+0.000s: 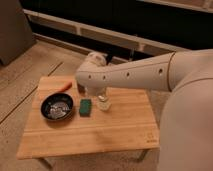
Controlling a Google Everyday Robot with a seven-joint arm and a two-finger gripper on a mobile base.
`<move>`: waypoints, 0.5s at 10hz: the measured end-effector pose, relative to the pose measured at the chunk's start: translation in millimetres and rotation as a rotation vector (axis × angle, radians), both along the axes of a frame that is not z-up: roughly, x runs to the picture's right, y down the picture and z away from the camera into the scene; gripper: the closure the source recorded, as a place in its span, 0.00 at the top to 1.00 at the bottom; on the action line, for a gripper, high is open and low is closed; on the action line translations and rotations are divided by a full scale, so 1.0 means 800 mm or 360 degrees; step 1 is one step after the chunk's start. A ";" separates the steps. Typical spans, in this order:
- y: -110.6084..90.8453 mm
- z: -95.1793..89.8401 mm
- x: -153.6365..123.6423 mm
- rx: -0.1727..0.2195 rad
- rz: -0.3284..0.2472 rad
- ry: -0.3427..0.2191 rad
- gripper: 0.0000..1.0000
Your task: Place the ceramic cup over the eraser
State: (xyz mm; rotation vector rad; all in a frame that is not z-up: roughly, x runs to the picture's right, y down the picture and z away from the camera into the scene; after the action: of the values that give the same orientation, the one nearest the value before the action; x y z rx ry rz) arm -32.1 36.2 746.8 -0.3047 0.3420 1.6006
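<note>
The front half and the right end of the table (115,132) lie bare, and a gripper could pass there freely. On the left and middle stand the black bowl (42,107), the teal pad (85,106) just beside it and the ceramic cup (103,103) just right of the pad, with an orange piece (65,87) behind the bowl. The arm (135,75) spans the back of the table from the right, and the gripper (95,92) hangs from its end, jaws apart, close above the cup — barring any way in from behind or above.

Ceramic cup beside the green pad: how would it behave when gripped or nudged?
The cup looks hard and smooth, so probably slippery. Small and upright on the table, it might tip, then roll, if nudged. The gripper hangs just above it.
</note>
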 end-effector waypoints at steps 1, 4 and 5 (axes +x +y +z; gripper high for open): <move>-0.003 0.009 0.007 -0.0005 0.0042 -0.0037 0.65; -0.010 0.034 0.027 -0.0020 0.0138 -0.0126 0.65; -0.010 0.044 0.034 -0.0034 0.0146 -0.0147 0.65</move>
State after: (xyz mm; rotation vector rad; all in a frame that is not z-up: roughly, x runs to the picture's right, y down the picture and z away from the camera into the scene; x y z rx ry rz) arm -4.6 28.5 781.7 -0.4143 0.2775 1.6678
